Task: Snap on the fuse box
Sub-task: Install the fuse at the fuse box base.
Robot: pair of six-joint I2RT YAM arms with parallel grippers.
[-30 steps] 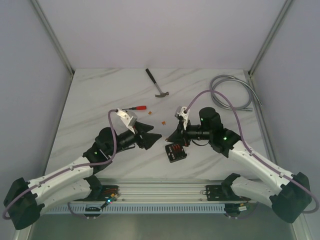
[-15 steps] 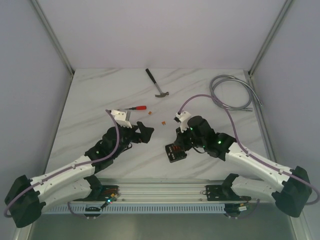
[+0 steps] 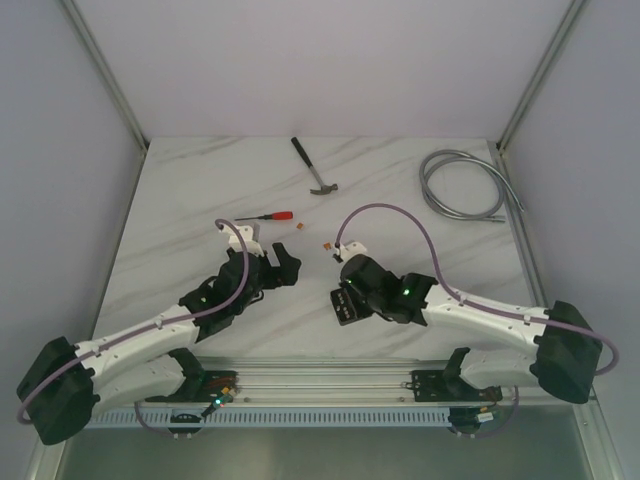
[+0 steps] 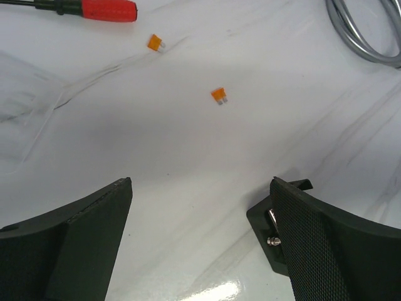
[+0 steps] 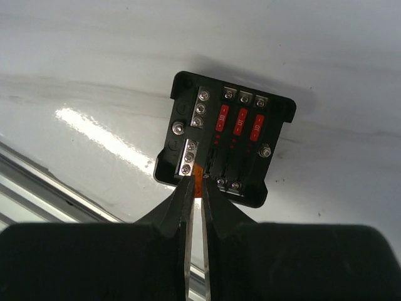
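**Item under inspection.** The small black square plastic fuse box (image 5: 225, 147) lies flat on the white marble-patterned worktop (image 3: 200, 200). In the overhead view it sits at lower centre, just right of the middle, partly covered by the right arm. In the right wrist view it fills the centre of the frame, open face up. Three red fuses (image 5: 240, 122) are seated in its upper-right slots, and the slots below them look empty.

**Right jaws.** Closed to a narrow slit on a tiny orange fuse (image 5: 198, 172). The fuse is held at the lower edge of the box, beside a silver terminal strip (image 5: 188, 160). Whether it has entered a slot cannot be told.

**Left jaws.** Wide apart, holding nothing, over bare worktop left of the box. Loose orange fuses (image 4: 218, 95) lie in the upper part of the left wrist view, with a red-handled screwdriver (image 4: 100, 9) at upper left.

**Assessment.** The step in hand appears to be seating the orange fuse. The next move calls for lining the fuse up square with an empty slot, pressing straight down until it snaps home, and only then parting the jaws.
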